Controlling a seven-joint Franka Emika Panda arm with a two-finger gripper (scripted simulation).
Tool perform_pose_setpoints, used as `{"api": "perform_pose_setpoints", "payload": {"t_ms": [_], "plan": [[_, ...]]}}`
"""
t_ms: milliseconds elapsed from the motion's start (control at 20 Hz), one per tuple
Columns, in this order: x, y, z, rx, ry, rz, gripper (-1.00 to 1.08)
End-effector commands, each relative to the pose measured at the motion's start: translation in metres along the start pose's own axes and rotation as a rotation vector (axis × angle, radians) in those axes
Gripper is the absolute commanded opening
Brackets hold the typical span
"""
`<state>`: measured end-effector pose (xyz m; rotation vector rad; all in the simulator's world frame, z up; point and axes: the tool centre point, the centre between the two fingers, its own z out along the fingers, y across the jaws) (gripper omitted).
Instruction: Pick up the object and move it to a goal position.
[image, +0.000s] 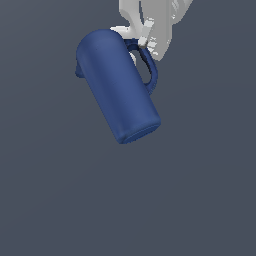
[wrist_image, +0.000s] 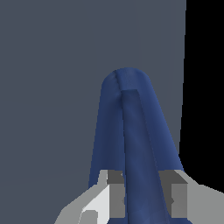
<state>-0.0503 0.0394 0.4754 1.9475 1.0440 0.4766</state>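
Gripper (wrist_image: 142, 199) clamped on pitcher handle (wrist_image: 141, 153), pitcher (image: 116, 85) suspended.

Both fingers (wrist_image: 114, 194) bear against opposite sides of the loop handle. In the exterior view the pitcher hangs tilted above the grey floor (image: 60, 200): long axis diagonal, flat base toward the lower right, lidded end with spout (image: 78, 71) toward the upper left. Contents cannot be determined.

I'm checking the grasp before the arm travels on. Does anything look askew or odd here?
Yes: the pitcher hangs tilted, not upright, its base swung toward the exterior view's lower right. The gripper is shut on the loop handle alone, to one side of the body, which would explain the lean. No damage or spill shows.
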Motion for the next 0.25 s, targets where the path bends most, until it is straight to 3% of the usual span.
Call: {"api": "perform_pose_setpoints", "payload": {"t_ms": [0,200], "plan": [[-0.0010,0.0024,-0.0024,-0.009,0.007,0.004,-1.00],[0.0001,0.0019,-0.0018,-0.006,0.006,0.002,-1.00]]}}
